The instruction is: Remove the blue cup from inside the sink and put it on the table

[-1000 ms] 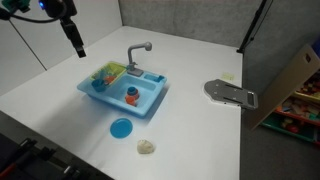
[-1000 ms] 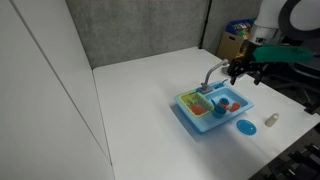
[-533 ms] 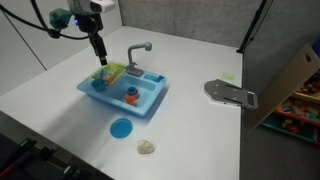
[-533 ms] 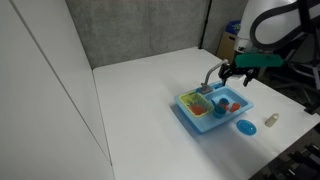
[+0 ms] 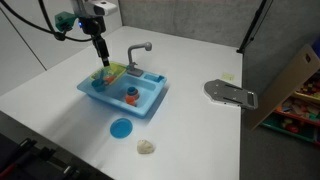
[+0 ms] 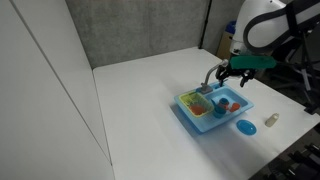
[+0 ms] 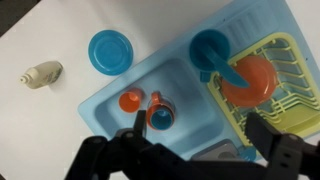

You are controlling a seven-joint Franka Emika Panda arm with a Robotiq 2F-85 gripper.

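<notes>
The light-blue sink (image 5: 152,101) stands on the white table (image 5: 60,110) and shows in both exterior views (image 6: 190,116). The tiny blue cup (image 7: 163,117) stands upright in the basin, touching a small orange-red item (image 7: 130,100); in an exterior view the cup (image 5: 131,99) sits mid-basin. My gripper (image 5: 101,54) hangs open and empty above the sink's side compartment, apart from the cup. In the wrist view its dark fingers (image 7: 200,140) frame the basin's edge. The gripper also shows in an exterior view (image 6: 237,78).
A flat blue disc (image 5: 121,128) and a beige item (image 5: 147,147) lie on the table beside the sink. A grey faucet (image 5: 138,55) rises at the sink's back. A bigger blue round pot (image 7: 208,48) and an orange dish (image 7: 250,80) sit by the yellow rack. A grey metal plate (image 5: 230,93) lies apart.
My gripper has moved from off to the side of the sink to above its side compartment, and dropped a little. The objects have not moved.
</notes>
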